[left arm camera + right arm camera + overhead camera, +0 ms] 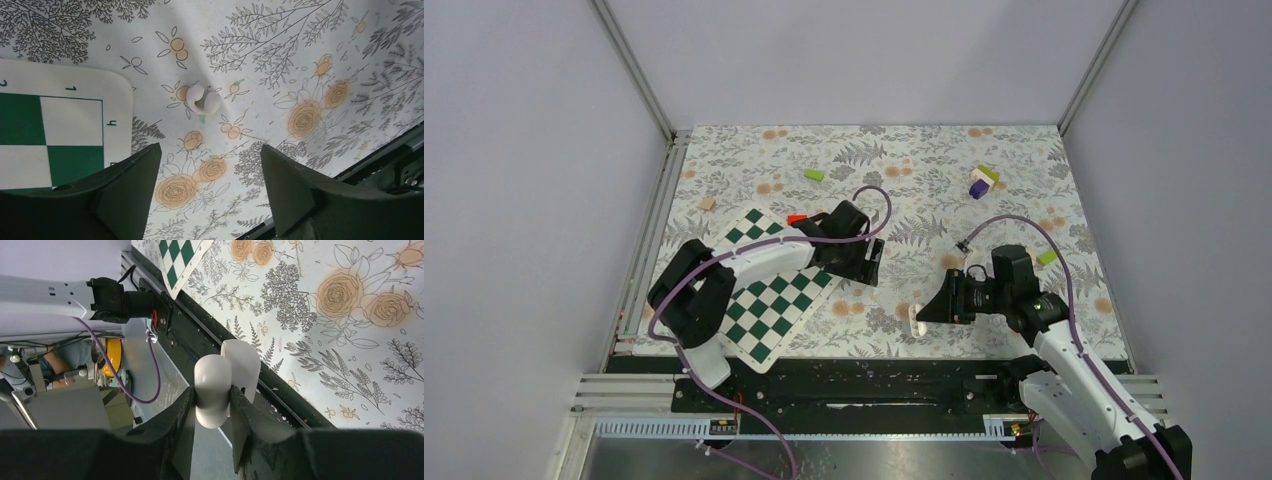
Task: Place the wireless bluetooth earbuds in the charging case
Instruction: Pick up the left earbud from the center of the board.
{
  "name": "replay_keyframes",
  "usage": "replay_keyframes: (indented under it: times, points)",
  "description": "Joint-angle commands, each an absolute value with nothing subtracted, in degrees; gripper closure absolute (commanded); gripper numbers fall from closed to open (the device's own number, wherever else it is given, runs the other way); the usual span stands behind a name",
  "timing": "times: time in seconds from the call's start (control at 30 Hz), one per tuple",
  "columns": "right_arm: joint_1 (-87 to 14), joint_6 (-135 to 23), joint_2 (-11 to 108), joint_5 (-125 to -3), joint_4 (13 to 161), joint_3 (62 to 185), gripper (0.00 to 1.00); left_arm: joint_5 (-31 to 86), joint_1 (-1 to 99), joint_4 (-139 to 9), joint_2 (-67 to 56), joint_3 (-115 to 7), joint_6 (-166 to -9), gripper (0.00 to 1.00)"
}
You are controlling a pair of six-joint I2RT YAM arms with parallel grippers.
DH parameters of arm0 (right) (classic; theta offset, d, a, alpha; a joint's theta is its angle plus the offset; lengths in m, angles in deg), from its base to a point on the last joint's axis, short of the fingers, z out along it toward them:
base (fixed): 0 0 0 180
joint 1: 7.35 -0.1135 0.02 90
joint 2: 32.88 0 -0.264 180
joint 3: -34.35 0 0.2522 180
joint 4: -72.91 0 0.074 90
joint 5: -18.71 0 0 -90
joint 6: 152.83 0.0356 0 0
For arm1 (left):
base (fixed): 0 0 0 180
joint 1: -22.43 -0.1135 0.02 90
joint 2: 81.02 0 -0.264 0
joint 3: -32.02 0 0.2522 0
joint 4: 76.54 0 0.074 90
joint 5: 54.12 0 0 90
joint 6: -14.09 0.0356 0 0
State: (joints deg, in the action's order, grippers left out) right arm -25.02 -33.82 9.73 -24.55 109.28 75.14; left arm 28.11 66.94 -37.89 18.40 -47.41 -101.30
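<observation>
The left tool (209, 152) is held open above the earbuds (204, 99), which lie together on the table (310, 60) beside the chessboard (50, 135) corner. The right tool (212, 392) is clamped on the charging case (241, 365), near right. Pickup is judged the current step; descent and closure on one earbud are required.

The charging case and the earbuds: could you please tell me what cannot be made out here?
Charging case interior, right wrist view: turned edge-on, lower part hidden by the right fingers.
Same case, top view: too small for detail, partly behind those fingers.
Earbuds, top view: hidden beneath the left arm.
</observation>
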Motion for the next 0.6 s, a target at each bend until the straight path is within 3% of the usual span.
replay_keyframes:
  times: [0.0, 0.13, 0.2, 0.37, 0.57]
  points:
    - [-24.8, -38.0, 10.7, -20.8, 109.8, 78.7, 1.0, 29.4, 67.0, -36.9, 14.4, -48.0, -97.8, 0.22]
    - [-24.7, -35.5, 12.1, -18.7, 103.0, 78.4, 1.0, 27.8, 66.9, -38.4, 12.3, -46.6, -96.1, 0.07]
    - [-24.7, -33.5, 12.7, -18.0, 98.0, 77.1, 1.0, 26.6, 66.6, -38.9, 11.8, -46.6, -95.6, 0.05]
    - [-24.7, -27.4, 15.1, -13.8, 80.4, 72.7, 1.0, 24.0, 64.6, -42.1, 11.5, -45.6, -96.9, 0.07]
    - [-24.8, -26.4, 17.8, -14.6, 77.1, 72.4, 1.0, 25.3, 64.5, -46.6, 10.7, -42.9, -97.8, 0.16]
